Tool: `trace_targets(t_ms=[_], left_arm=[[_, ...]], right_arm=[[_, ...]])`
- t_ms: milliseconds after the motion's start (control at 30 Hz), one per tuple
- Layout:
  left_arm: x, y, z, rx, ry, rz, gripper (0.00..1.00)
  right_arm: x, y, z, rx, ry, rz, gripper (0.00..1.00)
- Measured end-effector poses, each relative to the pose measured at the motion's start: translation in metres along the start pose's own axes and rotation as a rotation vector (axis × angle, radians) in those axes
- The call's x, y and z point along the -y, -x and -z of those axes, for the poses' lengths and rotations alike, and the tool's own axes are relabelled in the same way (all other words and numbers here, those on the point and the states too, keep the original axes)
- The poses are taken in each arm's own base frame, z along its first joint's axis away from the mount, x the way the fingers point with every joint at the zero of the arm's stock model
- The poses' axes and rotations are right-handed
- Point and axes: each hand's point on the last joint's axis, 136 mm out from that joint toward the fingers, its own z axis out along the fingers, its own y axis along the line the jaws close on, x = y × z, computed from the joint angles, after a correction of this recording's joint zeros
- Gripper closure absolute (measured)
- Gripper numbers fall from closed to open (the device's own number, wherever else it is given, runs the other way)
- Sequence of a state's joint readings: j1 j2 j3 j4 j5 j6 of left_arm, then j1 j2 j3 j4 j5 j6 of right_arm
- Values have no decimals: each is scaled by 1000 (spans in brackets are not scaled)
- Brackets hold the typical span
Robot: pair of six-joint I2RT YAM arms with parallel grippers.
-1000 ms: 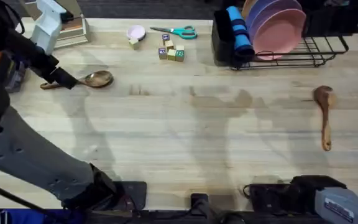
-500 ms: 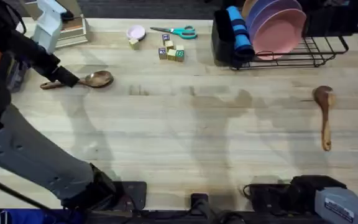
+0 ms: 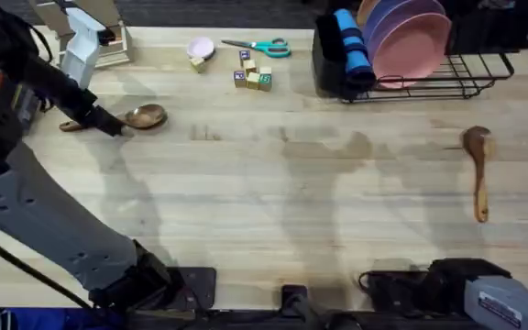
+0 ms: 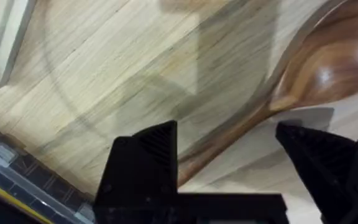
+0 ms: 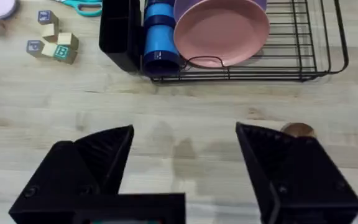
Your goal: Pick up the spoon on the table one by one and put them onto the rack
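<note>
One brown wooden spoon [image 3: 145,116] lies at the left of the table [image 3: 273,192], bowl to the right. My left gripper [image 3: 108,125] is down over its handle. In the left wrist view the gripper [image 4: 225,130] is open, a black finger on each side of the thin handle, with the spoon's bowl [image 4: 334,62] beyond. A second spoon [image 3: 478,151] lies at the right, handle toward the front. The black wire rack [image 3: 456,84] with its solid caddy [image 3: 328,60] stands at the back right. My right gripper [image 5: 185,129] hangs open and empty, facing the rack [image 5: 303,37].
Pink, purple and tan plates [image 3: 411,37] and a blue cup [image 3: 351,46] sit in the rack. Scissors [image 3: 262,46], small blocks [image 3: 252,75] and a small pink dish [image 3: 201,47] lie along the back edge. A beige organiser [image 3: 108,46] stands at the back left.
My left gripper has edged slightly right and toward the front along the left spoon's handle. Both spoons and the right arm stay where they were.
</note>
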State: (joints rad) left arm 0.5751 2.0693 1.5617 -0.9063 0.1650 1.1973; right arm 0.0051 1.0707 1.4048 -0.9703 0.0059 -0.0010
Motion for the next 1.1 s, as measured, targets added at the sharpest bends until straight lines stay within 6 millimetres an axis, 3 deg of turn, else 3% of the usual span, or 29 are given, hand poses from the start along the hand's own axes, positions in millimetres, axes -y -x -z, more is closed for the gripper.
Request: trace_targets(t_ms=[433, 500, 700, 833, 967, 1033, 1100], left_arm=[[13, -1, -1, 5, -63, 13, 29], [15, -1, -2, 7, -76, 15, 126], [18, 0, -1, 14, -85, 16, 278], [18, 2, -1, 21, -86, 11, 611], [19, 2, -1, 26, -90, 13, 852], [19, 3, -1, 29, -95, 12, 936], [19, 4, -1, 32, -94, 13, 947]], right_arm=[[0, 0, 0, 0, 0, 0, 5], [0, 0, 0, 0, 0, 0, 6], [0, 0, 0, 0, 0, 0, 5], [0, 0, 0, 0, 0, 0, 5], [0, 0, 0, 0, 0, 0, 6], [0, 0, 0, -1, 0, 0, 5], [0, 0, 0, 0, 0, 0, 5]])
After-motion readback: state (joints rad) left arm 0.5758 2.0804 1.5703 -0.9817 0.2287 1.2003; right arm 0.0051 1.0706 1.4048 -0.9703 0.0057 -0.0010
